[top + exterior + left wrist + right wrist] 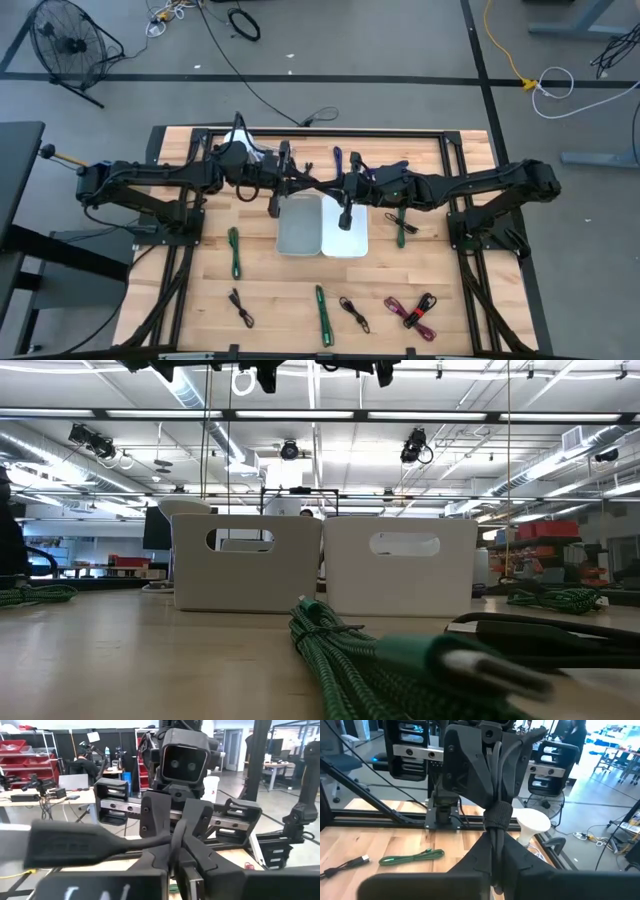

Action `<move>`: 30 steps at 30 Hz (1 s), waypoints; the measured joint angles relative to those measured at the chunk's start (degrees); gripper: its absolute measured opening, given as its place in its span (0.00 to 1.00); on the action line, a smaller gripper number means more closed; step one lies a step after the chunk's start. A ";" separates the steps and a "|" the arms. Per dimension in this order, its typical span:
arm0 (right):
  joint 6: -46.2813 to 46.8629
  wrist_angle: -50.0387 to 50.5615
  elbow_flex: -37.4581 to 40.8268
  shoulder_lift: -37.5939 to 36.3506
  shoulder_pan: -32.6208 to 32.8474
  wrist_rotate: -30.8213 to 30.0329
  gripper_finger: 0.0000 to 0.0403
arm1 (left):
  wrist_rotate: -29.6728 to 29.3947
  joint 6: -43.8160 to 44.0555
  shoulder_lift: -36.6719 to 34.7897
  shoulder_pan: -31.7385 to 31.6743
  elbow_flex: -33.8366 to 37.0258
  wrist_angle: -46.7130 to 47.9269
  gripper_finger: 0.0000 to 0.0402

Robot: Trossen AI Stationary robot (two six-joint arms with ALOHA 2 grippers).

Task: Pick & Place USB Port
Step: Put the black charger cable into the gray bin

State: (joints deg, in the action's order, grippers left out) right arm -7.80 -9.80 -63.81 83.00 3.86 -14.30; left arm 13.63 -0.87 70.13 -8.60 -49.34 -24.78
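While both arms reach in over the middle of the slatted wooden bench (180, 300), the left tool (274, 205) hangs over the far-left corner of the grey bin (297, 238) and the right tool (346, 216) over the far part of the white bin (352, 244) beside it. Both tools are nearly shut, each with hold of black cable. Both bins are smooth, round-cornered plastic boxes with oval handle cut-outs, and their insides show only plain pale floors. The USB cables lie coiled around the bins: a green braided cable (234, 252) left of them, another green cable (401, 230) just right of the white bin, a third green cable (322, 315) in front, flanked by two thin black cables (241, 307) and a purple and red bundle (412, 310). Bare wood separates the cables from the bins, and a black frame edges the bench.
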 joint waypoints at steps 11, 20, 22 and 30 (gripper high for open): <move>-2.22 4.33 0.00 -0.51 0.00 -3.53 0.34 | -2.03 0.20 0.00 -0.82 0.00 1.64 0.07; 2.02 18.84 0.00 -4.58 -0.02 -19.31 0.51 | -4.94 4.42 -0.59 -3.89 -0.02 13.55 0.07; 3.10 21.71 0.00 -5.34 -0.02 -21.57 0.51 | -5.06 6.68 -1.20 -4.40 0.04 18.41 0.07; 5.87 29.51 0.00 -5.64 -0.05 -31.24 0.52 | -5.03 18.11 -0.46 -1.67 -0.02 37.82 0.07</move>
State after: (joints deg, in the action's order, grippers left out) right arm -1.93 19.71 -63.81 77.36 3.81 -45.54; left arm 8.60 17.24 69.67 -10.27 -49.36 13.03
